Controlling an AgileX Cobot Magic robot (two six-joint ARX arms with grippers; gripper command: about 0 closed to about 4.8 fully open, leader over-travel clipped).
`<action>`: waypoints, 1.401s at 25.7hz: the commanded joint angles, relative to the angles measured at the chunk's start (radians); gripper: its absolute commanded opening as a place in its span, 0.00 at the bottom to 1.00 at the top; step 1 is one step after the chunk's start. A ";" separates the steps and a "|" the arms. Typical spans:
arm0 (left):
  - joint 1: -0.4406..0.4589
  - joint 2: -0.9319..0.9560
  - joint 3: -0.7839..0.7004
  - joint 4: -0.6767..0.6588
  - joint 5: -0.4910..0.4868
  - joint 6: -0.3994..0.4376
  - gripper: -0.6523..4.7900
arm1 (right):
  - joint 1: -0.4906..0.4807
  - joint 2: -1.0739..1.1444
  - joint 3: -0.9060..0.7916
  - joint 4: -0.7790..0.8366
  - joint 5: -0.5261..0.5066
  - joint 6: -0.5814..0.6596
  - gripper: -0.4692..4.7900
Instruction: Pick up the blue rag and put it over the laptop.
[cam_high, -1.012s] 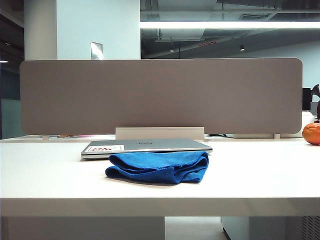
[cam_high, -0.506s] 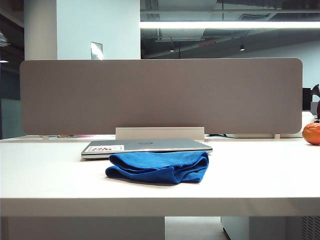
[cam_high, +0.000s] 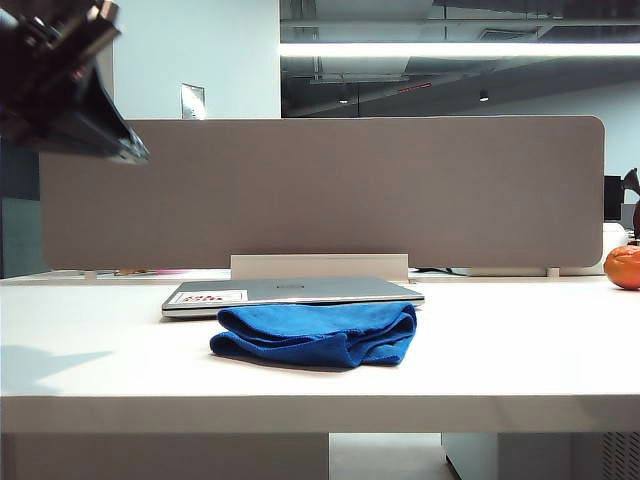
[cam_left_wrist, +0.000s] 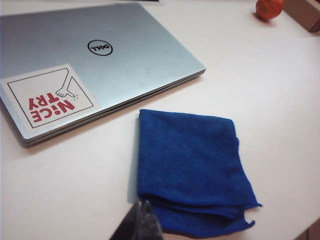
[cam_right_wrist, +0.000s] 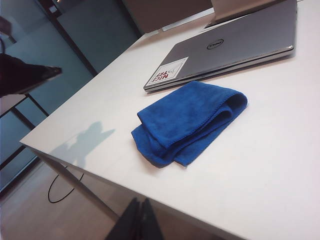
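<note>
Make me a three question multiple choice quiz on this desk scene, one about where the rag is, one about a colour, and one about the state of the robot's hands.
1. Where does the blue rag lie?
A. on the table in front of the laptop
B. spread over the laptop
C. held in a hand

2. What colour is the lettering on the laptop's sticker?
A. green
B. red
C. black

3. How do the two hands stand?
A. both wide open
B. left hand shut and empty high off to the left of the rag, right hand shut and empty off the table's near edge
C. left hand clamped on the rag

Answers:
1 A, the folded rag rests on the white table beside the closed laptop.
2 B, the left wrist view shows red letters on white.
3 B, each wrist view shows fingertips together with nothing between them.
</note>
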 joint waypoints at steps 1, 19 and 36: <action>-0.019 0.077 0.048 0.023 -0.004 -0.003 0.11 | 0.000 -0.002 -0.004 0.011 0.002 0.000 0.13; -0.024 0.424 0.249 0.013 0.000 -0.047 0.11 | 0.000 -0.002 -0.004 0.011 0.009 0.000 0.13; -0.140 0.744 0.500 -0.077 -0.024 -0.061 0.11 | 0.000 -0.002 -0.004 0.011 0.009 0.000 0.13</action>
